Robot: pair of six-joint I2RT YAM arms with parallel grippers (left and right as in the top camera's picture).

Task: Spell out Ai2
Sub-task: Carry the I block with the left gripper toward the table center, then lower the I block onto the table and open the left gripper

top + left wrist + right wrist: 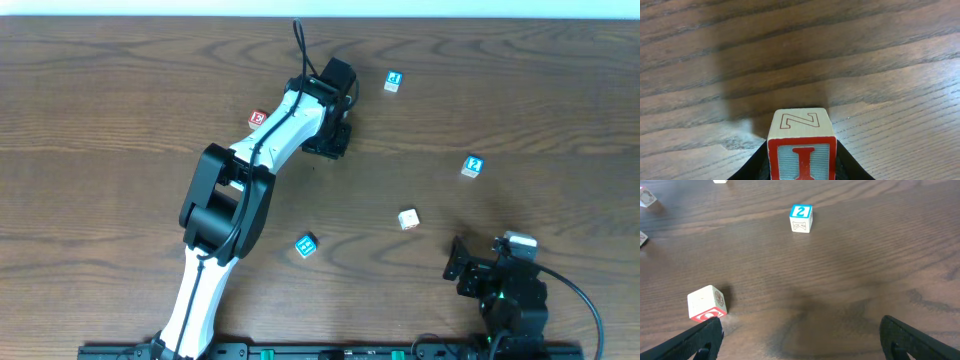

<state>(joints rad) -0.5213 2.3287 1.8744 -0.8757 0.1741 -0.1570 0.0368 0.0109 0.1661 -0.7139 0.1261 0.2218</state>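
Observation:
My left gripper is shut on a wooden block with a red letter I on top and a Z on its side, held low over the table. In the overhead view the left gripper is at the back centre and hides that block. A blue "2" block lies at the right and shows in the right wrist view. My right gripper is open and empty, at the front right in the overhead view.
A white block with a red face lies just ahead-left of the right gripper, also in the right wrist view. A red block sits left of the left arm. Blue blocks lie at the back and front centre.

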